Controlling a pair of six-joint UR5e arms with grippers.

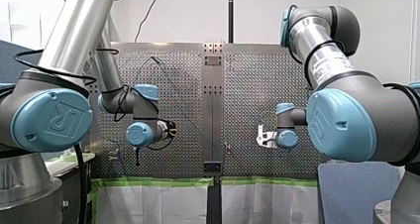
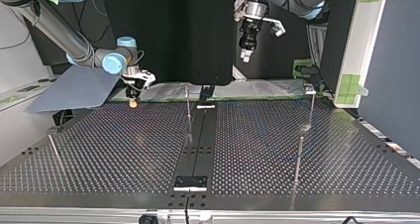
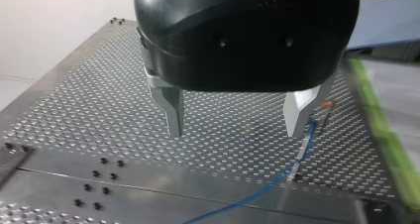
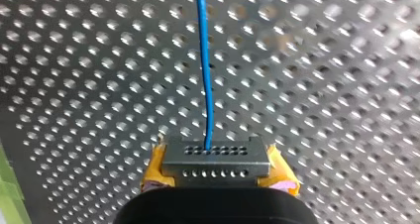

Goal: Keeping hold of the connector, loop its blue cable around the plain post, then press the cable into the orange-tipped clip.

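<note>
Perforated metal counter (image 3: 74, 110) with a black centre strip (image 2: 198, 140) and green tape (image 1: 158, 182) along one edge; white wall (image 1: 188, 11) beyond.

My right claw (image 4: 217, 173) is clamped on the grey connector (image 4: 215, 157), with yellow pads (image 4: 156, 167) on its two ends. The connector's long axis lies crosswise to the claw, and its hole-row face is aimed ahead over the counter. The blue cable (image 4: 204, 75) leaves that face straight ahead. Further along from the connector it passes the orange-tipped clip (image 3: 325, 105); whether it is seated there cannot be told.

My left claw (image 3: 236, 130) is spread wide, empty, well apart from the connector.
</note>
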